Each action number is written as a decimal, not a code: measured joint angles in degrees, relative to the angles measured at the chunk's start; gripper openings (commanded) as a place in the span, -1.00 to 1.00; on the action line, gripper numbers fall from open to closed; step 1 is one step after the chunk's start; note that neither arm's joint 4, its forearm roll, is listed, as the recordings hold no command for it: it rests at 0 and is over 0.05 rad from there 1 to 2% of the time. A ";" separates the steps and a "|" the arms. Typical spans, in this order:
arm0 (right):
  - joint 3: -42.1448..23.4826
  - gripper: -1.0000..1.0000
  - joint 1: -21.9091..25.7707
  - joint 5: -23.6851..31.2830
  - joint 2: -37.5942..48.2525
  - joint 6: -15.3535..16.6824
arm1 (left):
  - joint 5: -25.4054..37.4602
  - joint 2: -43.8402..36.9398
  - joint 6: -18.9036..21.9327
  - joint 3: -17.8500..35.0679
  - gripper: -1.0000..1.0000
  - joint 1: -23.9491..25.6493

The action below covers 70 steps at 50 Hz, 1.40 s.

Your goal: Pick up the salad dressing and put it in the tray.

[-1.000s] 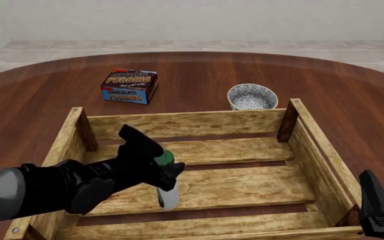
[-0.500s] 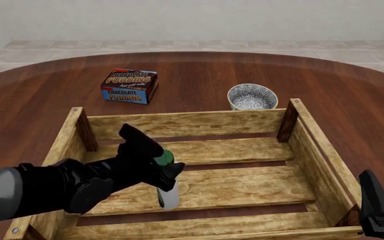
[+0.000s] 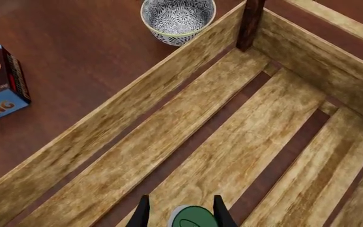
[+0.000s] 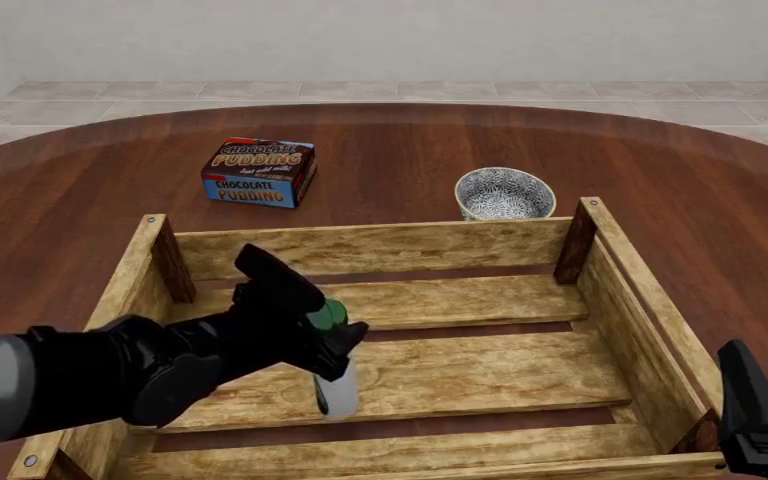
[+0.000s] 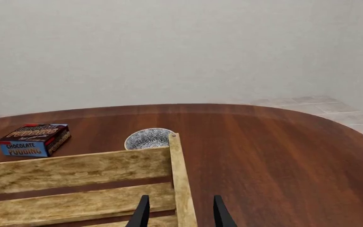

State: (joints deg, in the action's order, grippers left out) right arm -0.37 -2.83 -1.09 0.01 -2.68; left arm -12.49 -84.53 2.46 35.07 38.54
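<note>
Nudged slightly left, the left end effector [image 4: 333,345] is open around the salad dressing [image 4: 336,385], which stands upright inside the tray [image 4: 371,248].

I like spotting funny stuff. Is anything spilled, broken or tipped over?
Nothing stands out. The salad dressing is upright inside the tray, with the left gripper around its green neck. The pudding box and bowl sit tidy behind.
</note>
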 measured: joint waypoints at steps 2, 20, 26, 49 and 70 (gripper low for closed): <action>0.01 1.00 0.02 -0.01 0.00 0.02 | 0.08 0.15 0.04 0.01 1.00 0.00; -0.09 1.00 0.09 0.07 0.00 0.03 | 0.81 1.38 0.53 0.25 1.00 0.01; -0.14 1.00 0.11 0.11 0.00 0.01 | 1.03 1.73 0.71 0.34 1.00 0.00; -0.14 1.00 -0.02 0.02 0.00 -0.14 | 2.08 3.42 1.30 0.72 1.00 0.11; -0.12 1.00 -0.09 -0.06 0.00 -0.09 | 3.80 6.11 1.58 1.15 1.00 0.71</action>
State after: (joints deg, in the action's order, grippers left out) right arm -0.49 -2.92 -1.15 0.01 -2.77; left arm -8.70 -78.42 4.04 36.22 39.25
